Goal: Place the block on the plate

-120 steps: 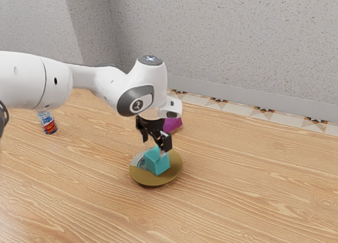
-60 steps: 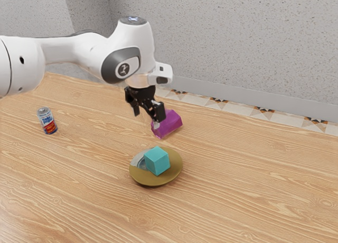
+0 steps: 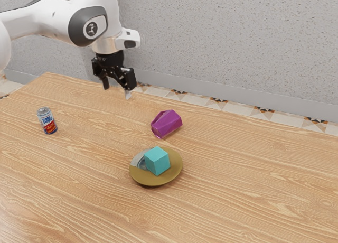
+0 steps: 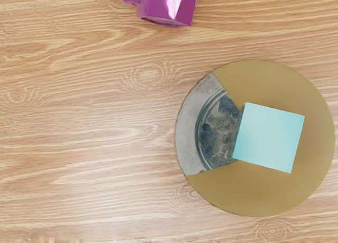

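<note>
High above the table, toward the exterior view's upper left, my gripper (image 3: 117,90) stands open with its two fingers apart and nothing between them. The teal block (image 3: 157,161) rests on the plate (image 3: 138,176), well below the gripper and toward the exterior view's right. In the wrist view the block (image 4: 269,138) lies flat on the gold part of the plate (image 4: 259,193), one edge reaching its grey, patterned section.
A purple mug (image 3: 166,123) lies on its side behind the plate; the wrist view also has the mug (image 4: 168,5). A soda can (image 3: 47,121) stands at the exterior view's left. A wall (image 3: 227,47) rises beyond the table.
My gripper has risen from just above the block and moved toward the exterior view's upper left. The block has stayed on the plate.
</note>
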You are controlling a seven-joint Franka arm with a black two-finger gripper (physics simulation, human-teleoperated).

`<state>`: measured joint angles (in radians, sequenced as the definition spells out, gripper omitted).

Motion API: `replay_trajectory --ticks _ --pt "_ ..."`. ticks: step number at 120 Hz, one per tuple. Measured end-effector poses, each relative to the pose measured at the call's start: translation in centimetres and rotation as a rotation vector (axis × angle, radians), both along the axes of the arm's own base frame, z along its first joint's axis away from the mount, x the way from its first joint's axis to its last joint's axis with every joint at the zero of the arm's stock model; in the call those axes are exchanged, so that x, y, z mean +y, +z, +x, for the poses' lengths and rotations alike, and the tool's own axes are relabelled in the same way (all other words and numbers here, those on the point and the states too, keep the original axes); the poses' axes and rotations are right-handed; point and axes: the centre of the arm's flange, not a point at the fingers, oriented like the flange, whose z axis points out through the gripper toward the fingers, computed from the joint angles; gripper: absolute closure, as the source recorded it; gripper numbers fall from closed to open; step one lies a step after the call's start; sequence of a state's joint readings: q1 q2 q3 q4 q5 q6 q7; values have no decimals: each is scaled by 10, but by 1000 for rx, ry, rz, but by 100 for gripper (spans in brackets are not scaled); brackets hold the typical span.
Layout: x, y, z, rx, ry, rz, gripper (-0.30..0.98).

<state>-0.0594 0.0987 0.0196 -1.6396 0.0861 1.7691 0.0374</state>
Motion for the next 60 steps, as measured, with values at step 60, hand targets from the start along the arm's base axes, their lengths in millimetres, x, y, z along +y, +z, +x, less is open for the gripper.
replay_trajectory --ticks 60 --pt "96 76 -28 -6 157 25 0"
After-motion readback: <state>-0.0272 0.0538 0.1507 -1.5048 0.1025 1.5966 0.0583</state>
